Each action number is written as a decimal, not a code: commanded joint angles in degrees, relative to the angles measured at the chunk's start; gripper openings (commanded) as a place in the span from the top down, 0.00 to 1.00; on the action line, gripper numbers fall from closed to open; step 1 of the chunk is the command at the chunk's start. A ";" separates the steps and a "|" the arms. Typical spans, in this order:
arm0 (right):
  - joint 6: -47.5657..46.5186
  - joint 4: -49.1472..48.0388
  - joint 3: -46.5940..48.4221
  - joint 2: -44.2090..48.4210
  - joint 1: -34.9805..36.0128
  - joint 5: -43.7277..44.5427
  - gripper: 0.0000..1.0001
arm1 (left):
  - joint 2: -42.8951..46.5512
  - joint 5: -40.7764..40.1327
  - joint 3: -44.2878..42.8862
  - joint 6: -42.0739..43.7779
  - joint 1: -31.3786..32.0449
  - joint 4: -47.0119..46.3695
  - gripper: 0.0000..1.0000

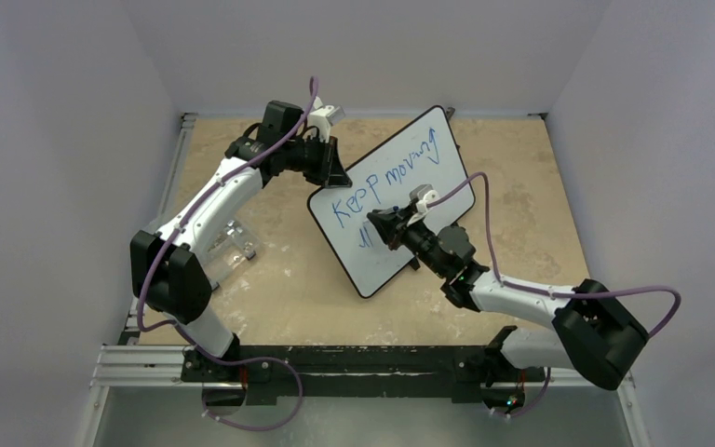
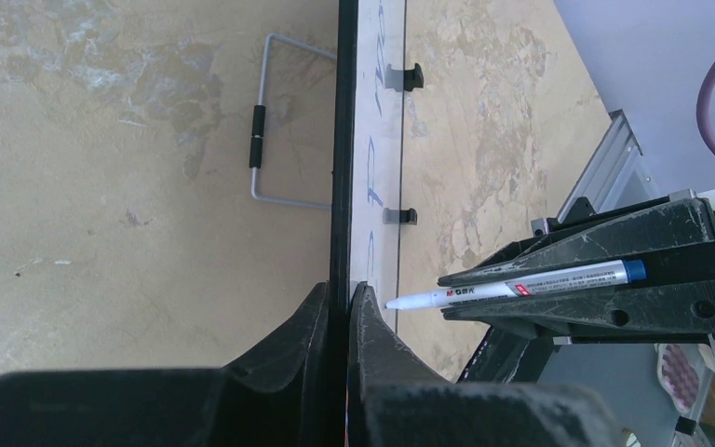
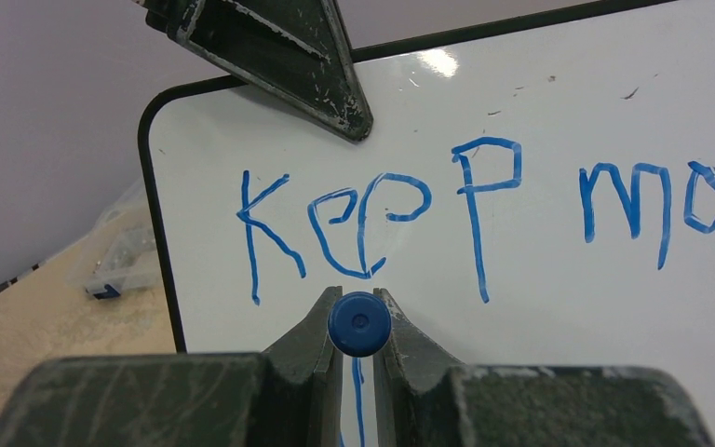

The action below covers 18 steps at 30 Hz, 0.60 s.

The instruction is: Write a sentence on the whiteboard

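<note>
Beige tabletop (image 1: 270,298); left arm (image 1: 214,200) bent, left jaws tight on whiteboard (image 1: 377,265) edge; right jaws tight around marker (image 3: 358,322).

Left tool (image 1: 339,176) at left edge of whiteboard (image 1: 374,265); right tool (image 1: 378,224) before its face.

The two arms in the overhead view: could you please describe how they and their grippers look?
The left arm and right arm both have white link shells between bulky black joint housings, and a purple cable loops along each. The left gripper and right gripper have black, wedge-shaped fingers, scuffed and scratched pale at the edges.
</note>
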<state>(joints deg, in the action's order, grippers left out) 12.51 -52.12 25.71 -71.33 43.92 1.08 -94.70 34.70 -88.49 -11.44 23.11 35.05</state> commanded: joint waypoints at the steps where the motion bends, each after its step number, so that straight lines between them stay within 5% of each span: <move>1: -1.11 -2.65 1.70 -0.08 -0.09 2.34 1.00 | -0.49 -10.56 0.15 3.27 -0.71 1.97 1.00; 18: -1.09 -0.31 1.19 -1.59 -0.06 7.64 1.00 | -0.14 -10.62 0.30 3.27 -0.71 2.04 1.00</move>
<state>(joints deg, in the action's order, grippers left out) 12.53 -53.21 25.71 -72.69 43.94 4.32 -94.72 34.65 -88.49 -11.38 23.09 34.98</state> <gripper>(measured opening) 0.110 0.052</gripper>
